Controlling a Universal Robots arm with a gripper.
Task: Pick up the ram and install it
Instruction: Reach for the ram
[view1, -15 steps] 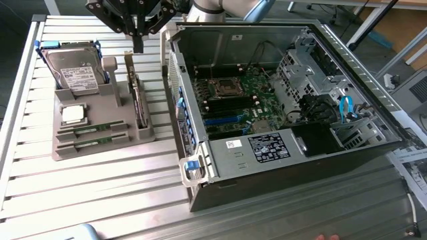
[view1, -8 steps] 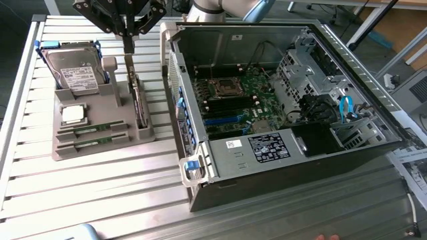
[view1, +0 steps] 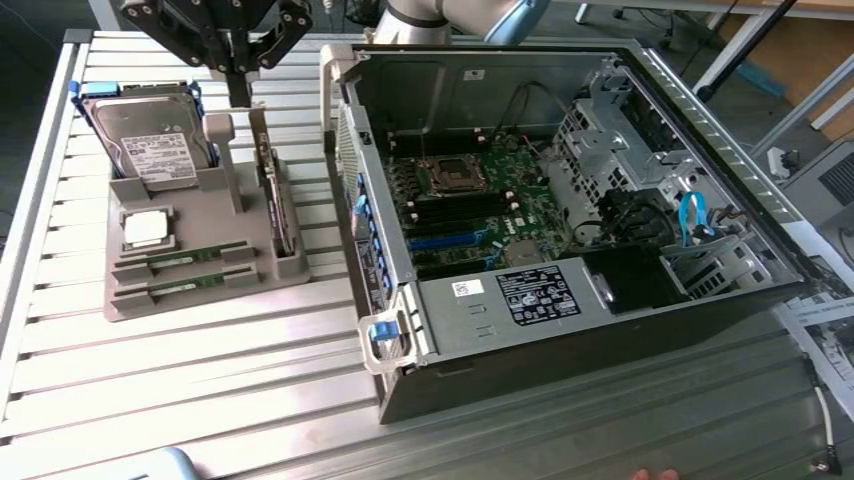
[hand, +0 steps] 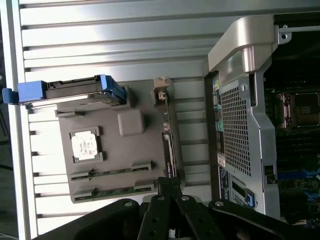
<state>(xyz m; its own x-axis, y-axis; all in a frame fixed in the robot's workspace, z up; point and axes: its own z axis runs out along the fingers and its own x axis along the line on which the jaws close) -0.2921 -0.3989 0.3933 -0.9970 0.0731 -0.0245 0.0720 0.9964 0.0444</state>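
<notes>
**A:** What are we looking at closest to us?

**B:** We are looking at a ribbed silver metal surface (view1: 200, 400). Resting on it, at the exterior view's right, is a black computer case (view1: 601, 350) with its side open. Its green motherboard (view1: 514, 200) is facing up.

**A:** And where are we finding the ram?

**B:** We are finding two long, narrow green ram sticks (view1: 180, 262) with dark chips. They are standing on their long edges, side by side, in the nearest slots of a grey plastic holder block (view1: 220, 225) at the exterior view's left. Both are sitting well apart from the case. In the wrist view we are seeing the same pair (hand: 112, 172) standing parallel in the holder block.

**A:** What are we seeing beyond them?

**B:** Just past them we are seeing a square silver processor chip (view1: 147, 228) resting in its recess. Along the edge of the holder block nearest the case, a larger expansion card (view1: 276, 200) is standing on its edge. Farther back, a silver hard drive in a blue frame (view1: 154, 155) is standing tilted.

**A:** And the fingers?

**B:** Farthest back, the black fingers (view1: 239, 85) are hanging above the far end of the holder block, just beside the hard drive. They are pressing together with nothing between them. We are not seeing them touch any of the parts.
</notes>
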